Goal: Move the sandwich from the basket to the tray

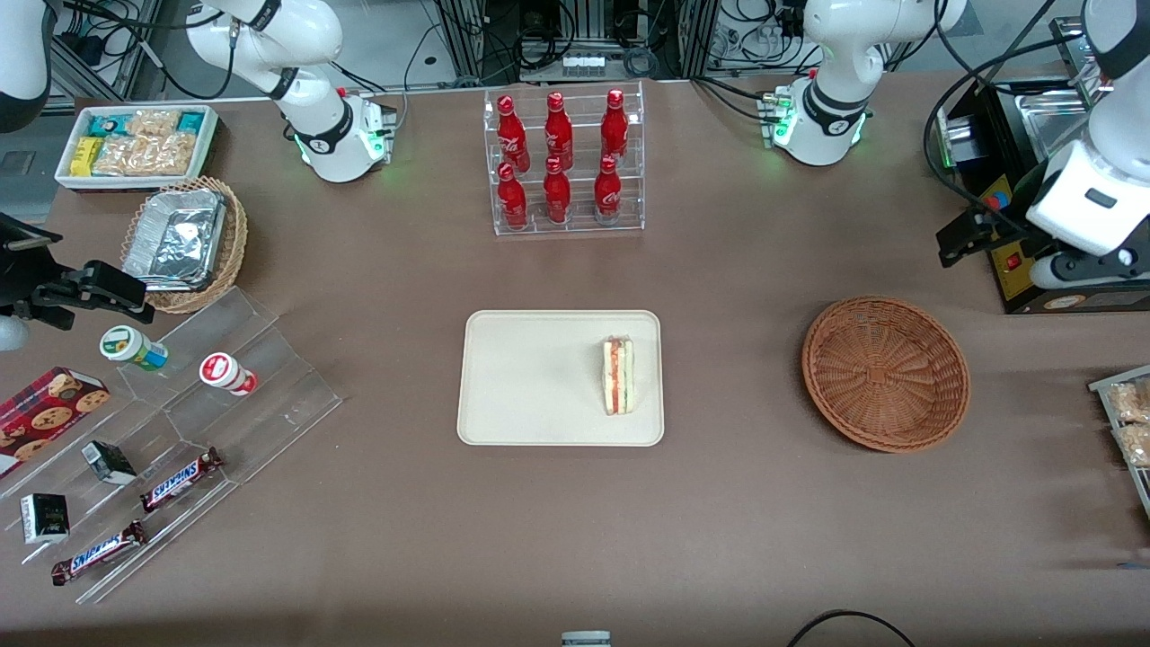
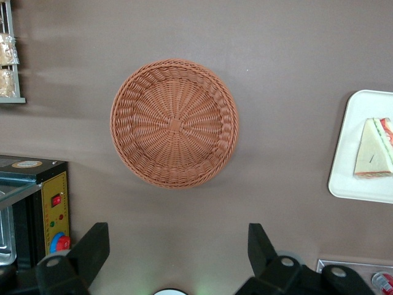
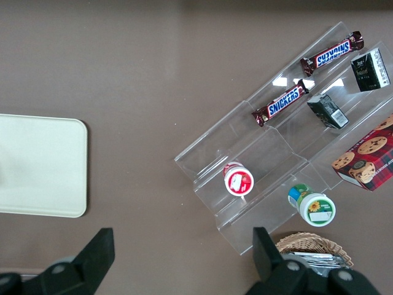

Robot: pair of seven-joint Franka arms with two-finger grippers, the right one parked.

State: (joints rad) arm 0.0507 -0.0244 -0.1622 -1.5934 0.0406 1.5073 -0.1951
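Resting on the tray (image 1: 539,386), along its edge toward the working arm's end, lies the sandwich (image 1: 618,376). Farther that way sits the basket (image 1: 885,373), holding nothing. Above the basket, the gripper (image 2: 178,258) hangs with fingers spread wide, grasping nothing.

Front cam sits high, looking down on the whole table (image 1: 575,539). Left wrist cam hangs well above the basket (image 2: 174,123), facing straight down, gripper (image 2: 178,246) wide apart, near the table's working-arm edge. Both share basket, tray (image 2: 359,141) edge, sandwich (image 2: 373,149). Right wrist cam catches the tray's opposite edge.
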